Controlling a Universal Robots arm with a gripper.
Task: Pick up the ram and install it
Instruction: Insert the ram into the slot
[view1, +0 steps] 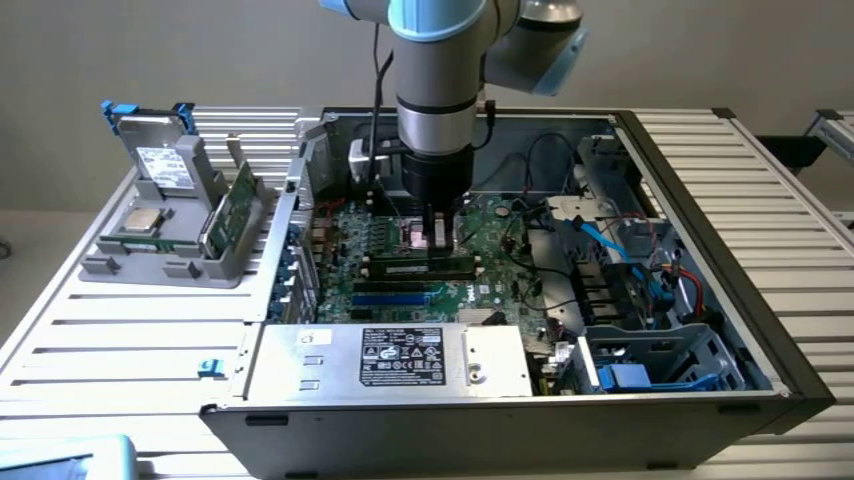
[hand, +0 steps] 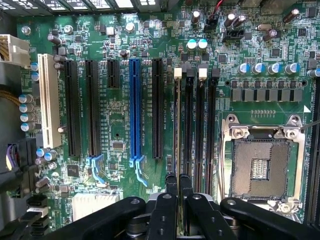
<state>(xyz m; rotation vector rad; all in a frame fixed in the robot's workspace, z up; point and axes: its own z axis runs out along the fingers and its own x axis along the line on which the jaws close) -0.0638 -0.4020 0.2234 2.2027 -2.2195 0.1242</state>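
Observation:
The ram (hand: 178, 125) shows edge-on as a thin line standing in the outermost memory slot of the green motherboard (hand: 120, 135), its far end at a white latch (hand: 177, 73). My gripper (hand: 178, 177) is shut on the ram's near end, with one black finger on each side of it. In the exterior view the gripper (view1: 430, 240) points straight down into the open computer case, right over the dark ram strip (view1: 424, 266) in the slot row. The neighbouring memory slots (hand: 200, 125) stand bare.
The open CPU socket (hand: 260, 167) lies beside the memory slots. A silver power supply (view1: 400, 358) fills the case's near side, with drive cages (view1: 641, 370) and cables (view1: 614, 240) towards the exterior view's right. A grey tray (view1: 160, 262) outside the case holds a boxy drive (view1: 167, 165) and a green card (view1: 230, 215).

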